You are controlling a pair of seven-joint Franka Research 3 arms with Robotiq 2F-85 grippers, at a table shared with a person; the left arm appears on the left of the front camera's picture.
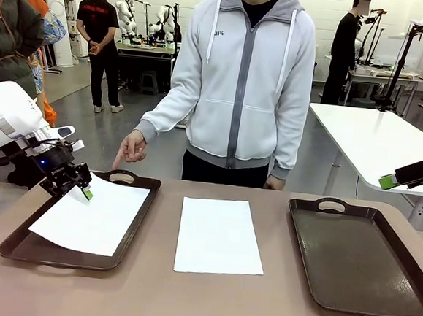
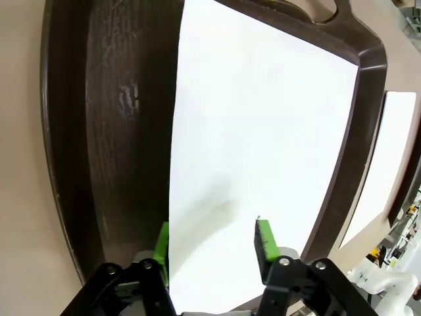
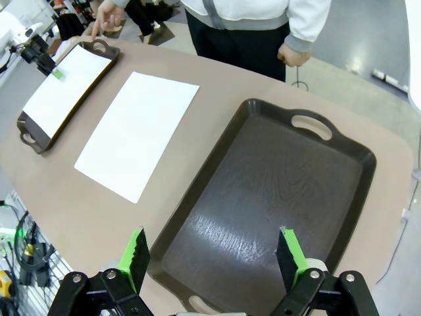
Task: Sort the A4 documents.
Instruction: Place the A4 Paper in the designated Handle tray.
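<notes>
Front view: sheet (image 1: 89, 218) seemingly in tray (image 1: 57, 257)

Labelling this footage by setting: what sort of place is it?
Probably a robotics lab or test workshop: the left gripper hovers over a tray on the near table, a white worktable stands behind, and gear on stands rises farther back.

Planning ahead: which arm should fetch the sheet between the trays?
Likely left: the left gripper, open, sits low at the left tray beside that sheet; the right gripper hovers high over the empty tray.
</notes>
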